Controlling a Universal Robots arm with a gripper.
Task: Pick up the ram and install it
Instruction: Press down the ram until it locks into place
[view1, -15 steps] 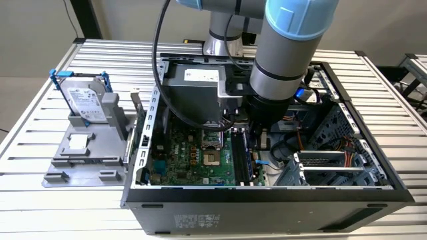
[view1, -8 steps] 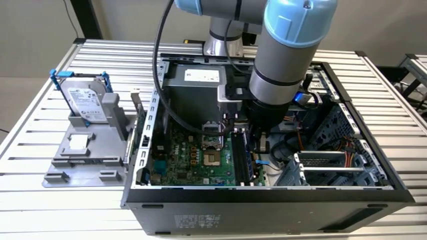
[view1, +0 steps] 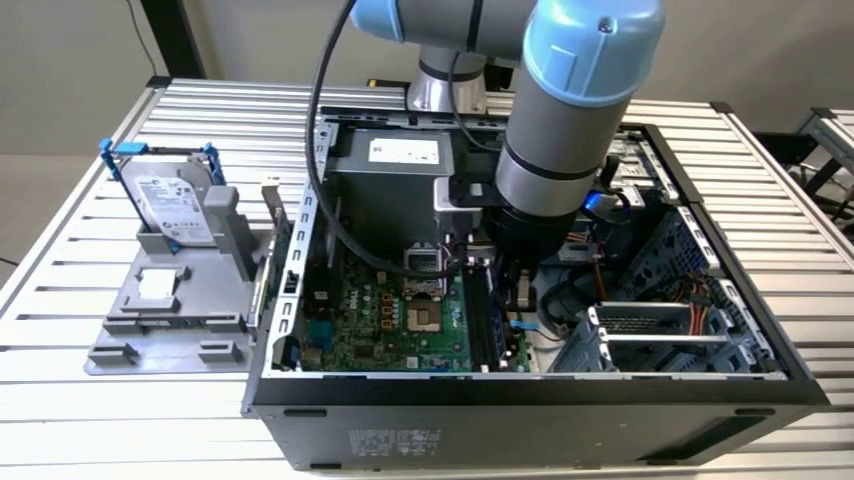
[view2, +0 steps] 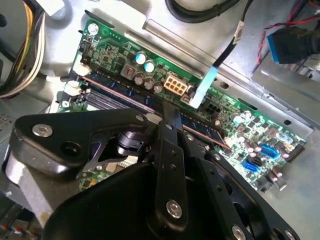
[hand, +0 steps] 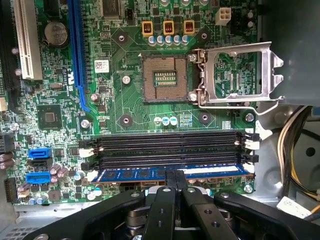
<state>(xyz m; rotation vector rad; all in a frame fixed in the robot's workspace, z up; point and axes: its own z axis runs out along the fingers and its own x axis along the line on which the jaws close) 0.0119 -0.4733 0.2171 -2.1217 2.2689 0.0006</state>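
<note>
The ram (hand: 132, 174) is a blue stick with dark chips. It lies along the memory slot nearest my gripper, level with the black slots beside it. My gripper (hand: 175, 176) has its two black fingers shut together, with the tips resting on the ram's upper edge near its middle. In the second wrist view the fingertips (view2: 168, 111) meet at a point on the ram (view2: 117, 92) in its slot. In the exterior view the arm (view1: 561, 150) reaches down into the open computer case (view1: 534, 400) over the motherboard.
Two empty black memory slots (hand: 170, 147) with white end clips lie beside the ram. The CPU socket (hand: 165, 77) has its metal bracket (hand: 240, 75) open. Cables (hand: 295, 150) run past the slots' end. A hard drive (view1: 174, 205) stands on a grey fixture (view1: 174, 320) at the exterior view's left.
</note>
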